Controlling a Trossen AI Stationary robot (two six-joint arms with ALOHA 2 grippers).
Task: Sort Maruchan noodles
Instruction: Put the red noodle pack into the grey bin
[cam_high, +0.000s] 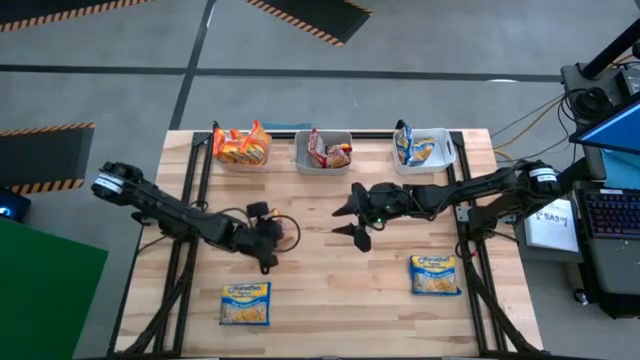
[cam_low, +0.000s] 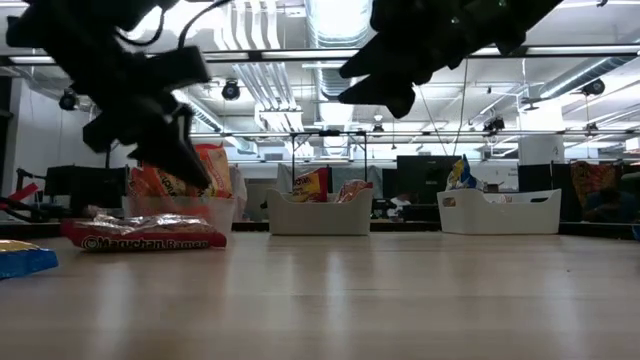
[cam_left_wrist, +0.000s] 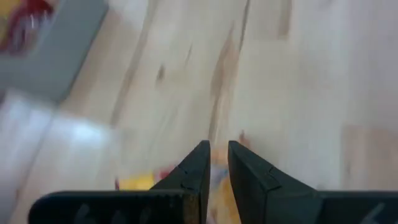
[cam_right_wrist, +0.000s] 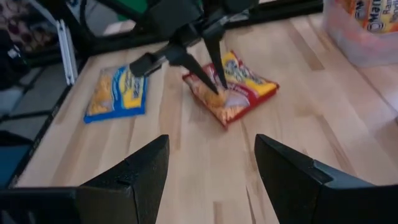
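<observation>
Our right gripper hangs open mid-frame; our left gripper is above the red noodle packet left of centre.

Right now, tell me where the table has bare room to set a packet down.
Free: the strip between the two blue packets along the near edge. Crowded: the far edge with three bins, and the middle, where the left gripper is above a red packet near the open right gripper.

Setting: a robotics lab or industrial workshop. Evidence: concrete floor with black-and-orange hazard striping, exposed ceiling ducts and strip lighting, computer monitors on rear benches, cabling, and a wooden worktable.
</observation>
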